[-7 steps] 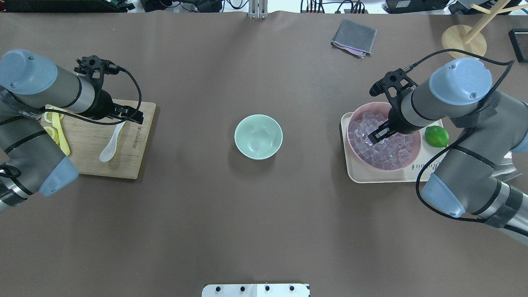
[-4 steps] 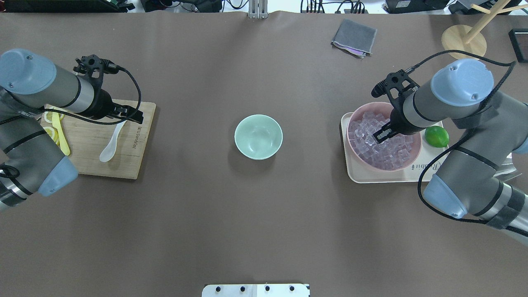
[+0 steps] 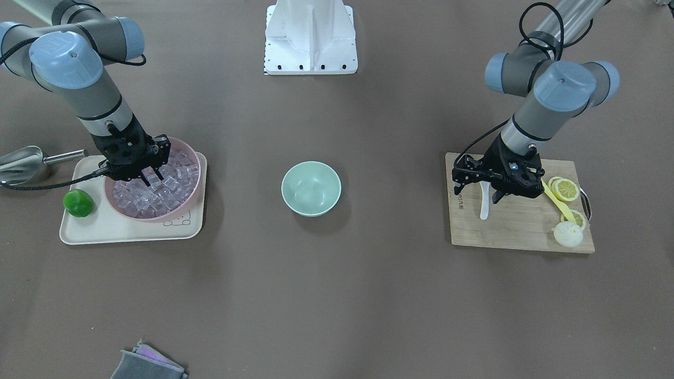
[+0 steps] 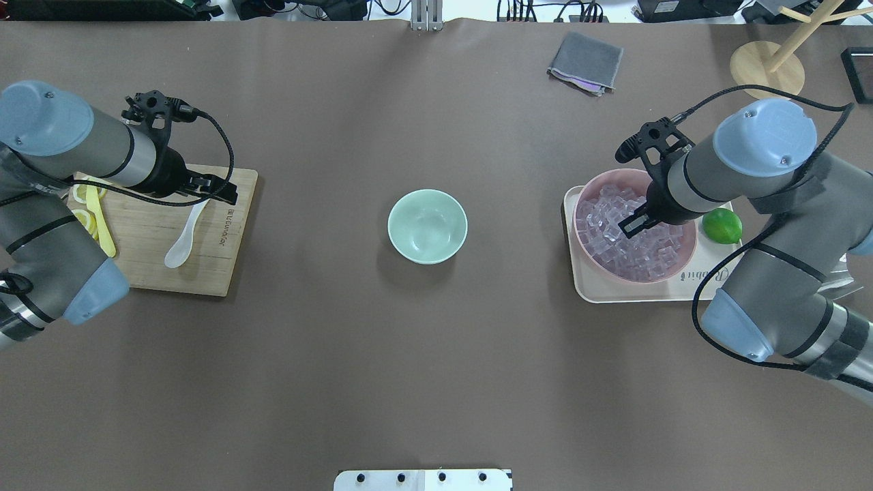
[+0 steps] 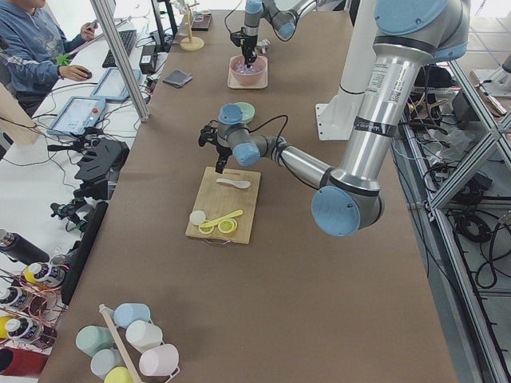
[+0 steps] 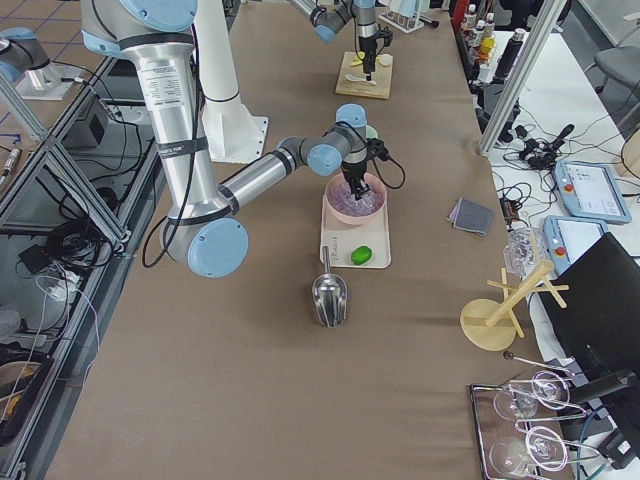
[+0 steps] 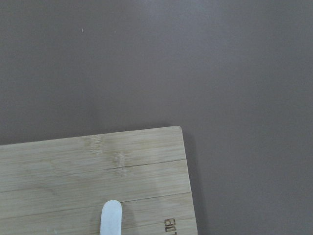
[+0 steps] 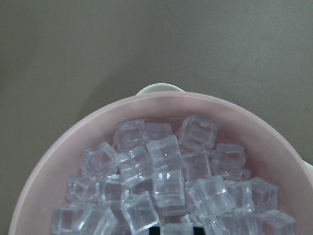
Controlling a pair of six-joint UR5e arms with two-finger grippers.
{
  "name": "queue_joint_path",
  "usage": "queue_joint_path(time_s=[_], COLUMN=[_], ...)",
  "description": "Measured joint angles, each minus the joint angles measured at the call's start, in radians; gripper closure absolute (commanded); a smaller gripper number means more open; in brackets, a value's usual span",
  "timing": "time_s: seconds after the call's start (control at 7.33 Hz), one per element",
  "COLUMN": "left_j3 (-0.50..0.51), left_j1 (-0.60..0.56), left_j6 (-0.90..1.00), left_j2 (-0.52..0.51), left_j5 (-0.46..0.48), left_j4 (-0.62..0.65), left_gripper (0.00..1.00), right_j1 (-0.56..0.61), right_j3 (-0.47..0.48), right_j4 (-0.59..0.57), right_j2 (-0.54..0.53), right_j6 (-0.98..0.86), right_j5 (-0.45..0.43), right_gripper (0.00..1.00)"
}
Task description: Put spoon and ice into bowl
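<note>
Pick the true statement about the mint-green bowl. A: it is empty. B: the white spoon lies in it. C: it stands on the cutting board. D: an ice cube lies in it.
A: the bowl shows only its bare green inside, while the spoon lies on the cutting board and the ice cubes sit in the pink bowl.

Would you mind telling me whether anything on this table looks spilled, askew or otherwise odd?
Nothing stands out. The ice sits inside the pink bowl, the spoon lies flat on the cutting board, and the green bowl stands upright and empty.
</note>
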Motion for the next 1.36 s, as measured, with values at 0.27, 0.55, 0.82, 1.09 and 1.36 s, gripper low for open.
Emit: queue_joint_path(time_s=[0.27, 0.55, 0.82, 1.09, 1.36], left_j3=[0.000, 0.001, 0.006, 0.026, 0.038], left_j1=[0.000, -0.001, 0.000, 0.001, 0.002], left_j6=[0.000, 0.000, 0.001, 0.001, 0.002], left_j2=[0.000, 0.000, 0.000, 0.000, 0.000], left_j5=[-0.003, -0.006, -0.005, -0.001, 0.001], left_j4=[0.000, 0.000, 0.003, 0.004, 0.005], left_gripper=[0.06, 0.07, 0.07, 0.07, 0.07], right_j1=[0.018, 0.051, -0.019, -0.143, -0.239], right_j3=[0.019, 0.049, 0.028, -0.045, -0.151], right_j4=[-0.004, -0.012, -0.014, -0.007, -0.002], right_j2=[0.009, 0.045, 0.167, 0.303, 0.419], right_j6=[0.000, 0.044, 0.253, 0.459, 0.584], right_j5=[0.033, 0.089, 0.055, -0.076, -0.207], right_gripper=[1.00, 1.00, 1.00, 1.00, 1.00])
